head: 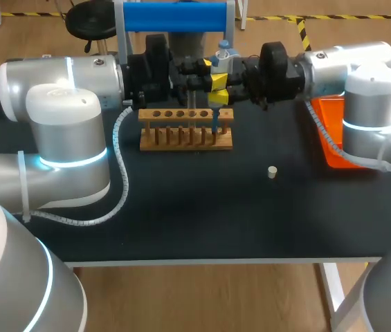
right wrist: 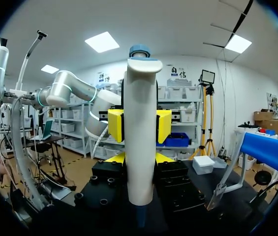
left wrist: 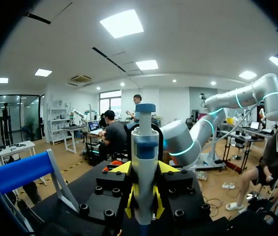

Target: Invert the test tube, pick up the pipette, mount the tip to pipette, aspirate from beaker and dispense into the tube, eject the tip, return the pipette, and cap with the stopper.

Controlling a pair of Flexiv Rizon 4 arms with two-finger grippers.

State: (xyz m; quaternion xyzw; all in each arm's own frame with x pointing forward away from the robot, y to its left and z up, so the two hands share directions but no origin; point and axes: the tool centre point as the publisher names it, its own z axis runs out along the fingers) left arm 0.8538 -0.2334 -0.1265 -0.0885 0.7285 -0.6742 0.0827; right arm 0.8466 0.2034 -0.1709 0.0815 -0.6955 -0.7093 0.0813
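While right gripper (right wrist: 138, 158) pinches grey, blue-capped pipette (right wrist: 139, 123) above pale wooden tube rack (head: 185, 137) near table's (head: 181, 207) far edge, best keep it plumb; lower slowly; left gripper grips it too.

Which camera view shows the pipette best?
The right wrist view. There the pipette stands upright and large in the middle, with its white body and blue top plain to see. The left wrist view also shows it upright, but narrower. The head view shows it small and partly hidden, its blue lower end by the wooden test tube rack.

Stopper (head: 272, 172) right of rack (head: 186, 129)
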